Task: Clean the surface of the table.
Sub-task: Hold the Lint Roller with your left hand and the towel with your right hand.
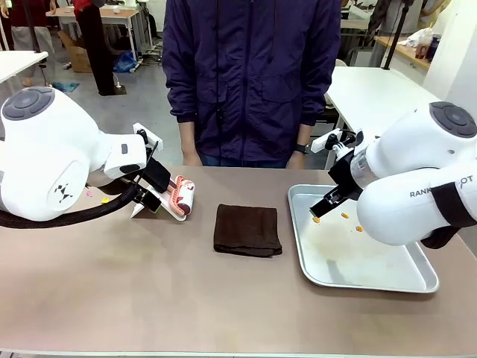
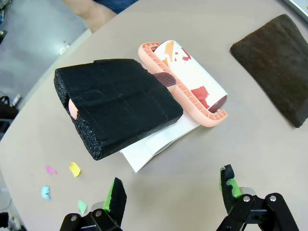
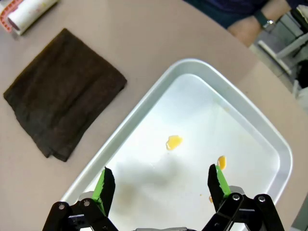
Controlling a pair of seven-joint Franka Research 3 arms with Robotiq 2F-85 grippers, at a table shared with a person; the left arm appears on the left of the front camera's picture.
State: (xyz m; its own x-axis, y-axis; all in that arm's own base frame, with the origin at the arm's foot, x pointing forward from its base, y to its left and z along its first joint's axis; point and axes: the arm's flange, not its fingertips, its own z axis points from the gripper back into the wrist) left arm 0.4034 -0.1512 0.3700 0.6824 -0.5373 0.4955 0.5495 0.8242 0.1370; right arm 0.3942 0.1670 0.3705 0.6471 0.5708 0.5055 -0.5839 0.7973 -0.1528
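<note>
**While both claws hang spread, the table (image 1: pixel 149 298) lies littered**

Table spans the foreground, with a person at its far edge. Left gripper (image 2: pixel 171 180) hovers over the lint roller (image 2: pixel 192 84), paper bits (image 2: pixel 74 168) nearby. Right gripper (image 3: pixel 160 175) hovers over the metal tray (image 1: pixel 358 253) holding yellow scraps (image 3: pixel 173 142). Brown cloth (image 1: pixel 247 230) lies between.

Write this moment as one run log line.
left gripper: open, near lint roller | right gripper: open, above tray | cloth: folded on table
</note>
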